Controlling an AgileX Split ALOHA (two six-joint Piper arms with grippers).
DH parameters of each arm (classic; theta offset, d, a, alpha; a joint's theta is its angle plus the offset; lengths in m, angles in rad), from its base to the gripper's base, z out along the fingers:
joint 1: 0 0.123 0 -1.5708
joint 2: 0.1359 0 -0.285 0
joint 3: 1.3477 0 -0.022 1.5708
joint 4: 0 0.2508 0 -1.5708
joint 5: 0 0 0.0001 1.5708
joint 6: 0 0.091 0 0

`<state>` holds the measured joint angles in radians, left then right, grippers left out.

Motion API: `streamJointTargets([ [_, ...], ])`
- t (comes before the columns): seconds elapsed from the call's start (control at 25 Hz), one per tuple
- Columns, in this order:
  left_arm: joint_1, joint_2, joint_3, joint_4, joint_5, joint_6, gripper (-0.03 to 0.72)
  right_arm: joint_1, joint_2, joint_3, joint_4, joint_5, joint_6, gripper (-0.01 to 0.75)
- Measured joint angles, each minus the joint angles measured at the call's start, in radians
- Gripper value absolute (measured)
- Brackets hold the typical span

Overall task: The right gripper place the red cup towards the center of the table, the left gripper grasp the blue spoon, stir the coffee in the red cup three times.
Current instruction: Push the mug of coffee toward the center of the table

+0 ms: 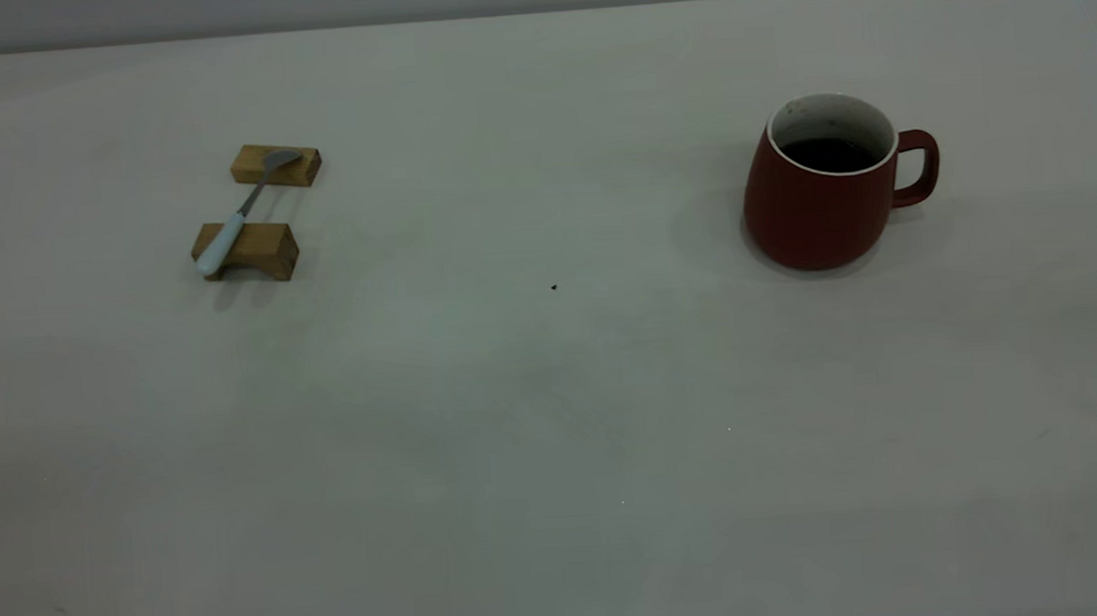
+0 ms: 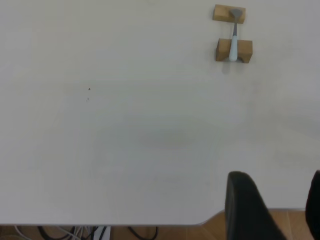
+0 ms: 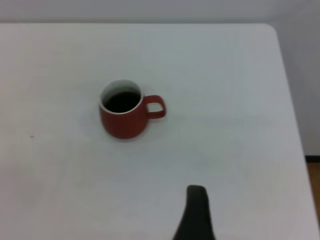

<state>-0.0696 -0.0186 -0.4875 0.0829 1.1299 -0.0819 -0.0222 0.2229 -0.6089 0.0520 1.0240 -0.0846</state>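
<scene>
Blue spoon (image 2: 233, 41) lying across two wooden blocks (image 2: 233, 50) on the off-white desk (image 2: 125, 125), left claw (image 2: 280, 210) hanging well apart, fingers spread, cables (image 2: 75, 233) showing below desk edge.

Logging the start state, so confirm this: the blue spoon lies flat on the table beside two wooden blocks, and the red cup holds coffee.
Not quite. The blue spoon is not flat on the table; it bridges the two wooden blocks, as the exterior view shows. The red cup does hold coffee.

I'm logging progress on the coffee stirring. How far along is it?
Nothing looks done. The red cup, with coffee in it, stands on the table's right side, not the center. The blue spoon lies across two wooden blocks. Neither gripper touches anything. Left: moving the cup, grasping the spoon, stirring.
</scene>
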Motion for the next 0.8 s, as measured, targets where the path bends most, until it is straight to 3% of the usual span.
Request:
streamJointTargets([
  [0.28,0.0,0.0,0.0,0.0,0.0,0.0,0.37,0.0,0.515,-0.159,-0.021,-0.104,-0.132,0.714],
  [0.48,0.0,0.0,0.0,0.0,0.0,0.0,0.37,0.0,0.879,-0.251,-0.014,-0.241,-0.407,0.695],
  [0.8,0.0,0.0,0.0,0.0,0.0,0.0,0.37,0.0,1.444,-0.45,0.054,-0.288,-0.813,0.685],
])
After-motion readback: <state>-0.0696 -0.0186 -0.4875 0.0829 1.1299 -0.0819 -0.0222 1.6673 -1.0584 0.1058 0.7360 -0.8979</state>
